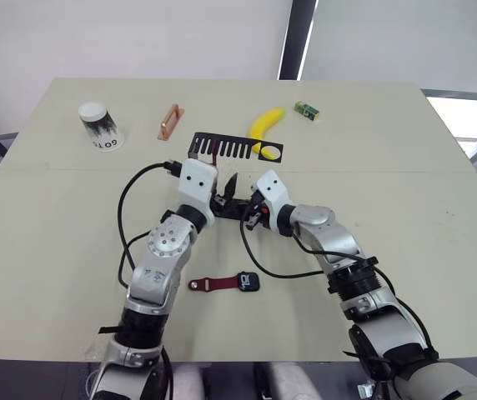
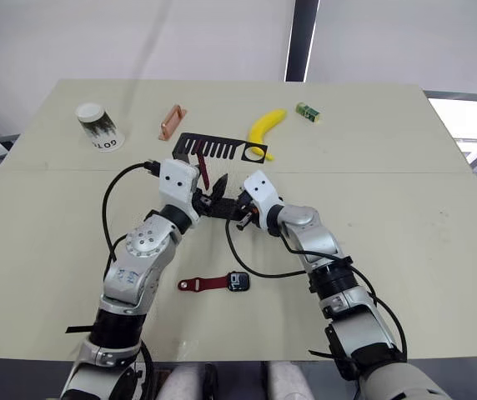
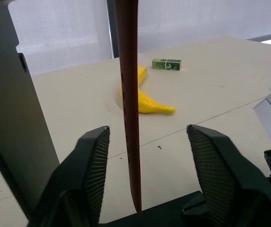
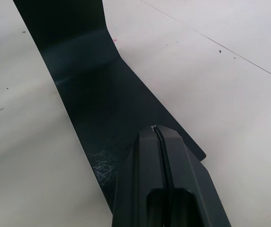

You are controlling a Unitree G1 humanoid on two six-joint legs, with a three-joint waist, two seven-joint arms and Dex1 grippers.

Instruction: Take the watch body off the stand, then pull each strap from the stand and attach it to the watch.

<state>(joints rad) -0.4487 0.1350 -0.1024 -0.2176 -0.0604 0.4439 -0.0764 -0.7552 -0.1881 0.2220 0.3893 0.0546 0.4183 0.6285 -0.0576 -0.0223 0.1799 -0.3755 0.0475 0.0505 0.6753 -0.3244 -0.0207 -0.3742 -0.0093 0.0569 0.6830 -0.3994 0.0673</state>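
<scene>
Left wrist view is showing the remaining strap (image 3: 128, 94) hanging straight down from the stand (image 1: 234, 147), its long axis vertical, lying between the spread fingers (image 3: 94, 165) of the left gripper (image 3: 147, 172) and nearer one pad, touching neither. That arm is looking best placed to close and pull downward. The right gripper (image 4: 157, 137) is pressing its shut fingers on the stand's flat base. The watch body (image 1: 248, 282) is lying on the table (image 1: 405, 167) nearer the robot, one strap (image 1: 209, 284) apparently joined. A banana (image 1: 265, 127) is sitting just behind the stand, a green box (image 1: 307, 110), copper bar (image 1: 169, 122) and cup (image 1: 99, 126) farther off.
</scene>
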